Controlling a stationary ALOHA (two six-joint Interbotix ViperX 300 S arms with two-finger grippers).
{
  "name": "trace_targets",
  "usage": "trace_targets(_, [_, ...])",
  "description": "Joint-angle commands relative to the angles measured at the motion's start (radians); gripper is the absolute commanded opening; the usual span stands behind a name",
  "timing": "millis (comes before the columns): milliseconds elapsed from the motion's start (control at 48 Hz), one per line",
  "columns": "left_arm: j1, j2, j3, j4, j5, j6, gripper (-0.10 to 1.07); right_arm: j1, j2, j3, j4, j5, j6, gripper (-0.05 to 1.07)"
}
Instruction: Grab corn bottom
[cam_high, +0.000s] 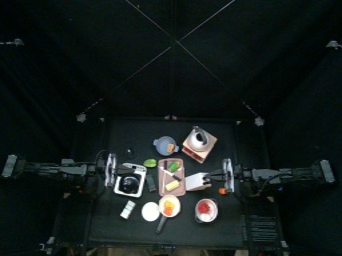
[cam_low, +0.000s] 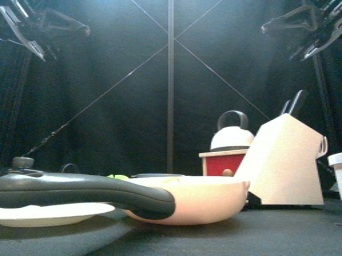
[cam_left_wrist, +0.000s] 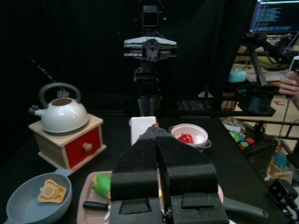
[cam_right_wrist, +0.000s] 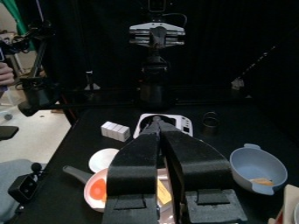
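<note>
Task not started yet, as far as pics showed. Both arms sat at their own sides of the worktop (cam_high: 120, 135), well apart from the food, nothing held.

Left gripper (cam_left_wrist: 158, 131): jaws pressed together, empty. Right gripper (cam_right_wrist: 163, 131): jaws likewise closed up, no gap visible, empty. Each wrist pic showed the other arm opposite, across the worktop.

Corn: prob. the yellowish piece (cam_high: 174, 184) lying on the pink tray (cam_high: 160, 180) mid-worktop, between the two grippers, with a green item on the same tray toward the back. Too small from above to be sure, & in both wrist views the arm's own jaws covered most of the tray. Front view didn't show it at all. Couldn't tell which end was the bottom, or which way it pointed.

Nearby: kettle (cam_left_wrist: 59, 109) on a red box behind the tray, blue bowl (cam_left_wrist: 30, 197) beside it, small dishes along the front.

Left to do, by my read: everything. Pick an arm, open jaws, reach over the tray, come down on the corn's lower end, close. Crowded tray, so the neighbouring pieces could get nudged.
</note>
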Motion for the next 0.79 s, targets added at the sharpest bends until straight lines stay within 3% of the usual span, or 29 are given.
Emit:
trace_targets(0, [-0.011,0.015,-0.021,0.002,-0.014,0.003,-0.09,-0.006,0.021,-0.005,-0.003,-0.011,0.002,0.03])
trace_targets(354, [-0.087,0.066,-0.046,-0.003,-0.009,0.000,0.14,-0.008,0.110,0.009,-0.074,-0.040,0.014,0.02])
trace_targets(646, [-0.198,0.261,-0.089,-0.005,0.002,-0.003,0.39,0.018,0.143,-0.002,-0.044,-0.049,0.014,0.02])
trace_targets(771, [-0.232,0.353,-0.144,-0.014,0.029,0.000,0.51,0.034,0.146,-0.003,-0.048,-0.049,0.014,0.02])
